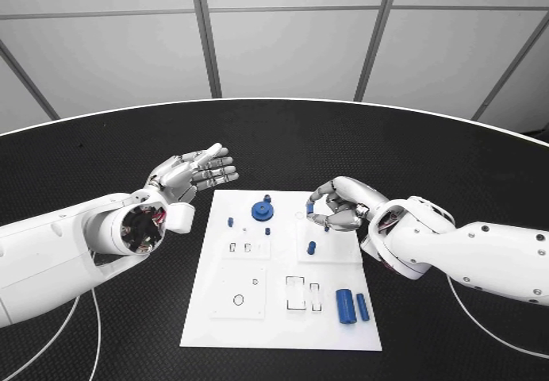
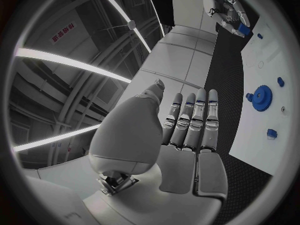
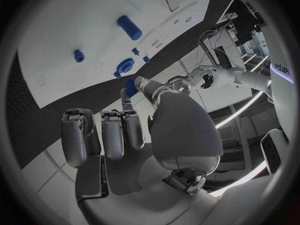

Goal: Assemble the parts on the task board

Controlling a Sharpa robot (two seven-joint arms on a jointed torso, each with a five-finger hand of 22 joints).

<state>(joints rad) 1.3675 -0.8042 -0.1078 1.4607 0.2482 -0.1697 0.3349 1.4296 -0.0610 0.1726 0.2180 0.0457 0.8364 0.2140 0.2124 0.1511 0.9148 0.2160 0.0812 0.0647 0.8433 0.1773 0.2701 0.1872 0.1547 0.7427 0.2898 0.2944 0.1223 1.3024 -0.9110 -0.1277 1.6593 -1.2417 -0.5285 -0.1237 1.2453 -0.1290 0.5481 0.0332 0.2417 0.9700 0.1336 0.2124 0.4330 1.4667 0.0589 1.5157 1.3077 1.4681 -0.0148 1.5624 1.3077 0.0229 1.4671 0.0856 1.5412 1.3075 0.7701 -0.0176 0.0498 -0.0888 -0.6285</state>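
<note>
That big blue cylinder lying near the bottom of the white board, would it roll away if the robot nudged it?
Probably: the blue cylinder lies on its round side on the flat task board. The slimmer blue pin alongside might stop it. It looks rigid, likely light.

A red sign [image 2: 62, 33] with one line of characters is on a duct at the room's ceiling in the left wrist view, too small and bent to read. In the right wrist view, a lit panel [image 3: 282, 72] at the circle's edge bears letters like "edu", cut off.
</note>
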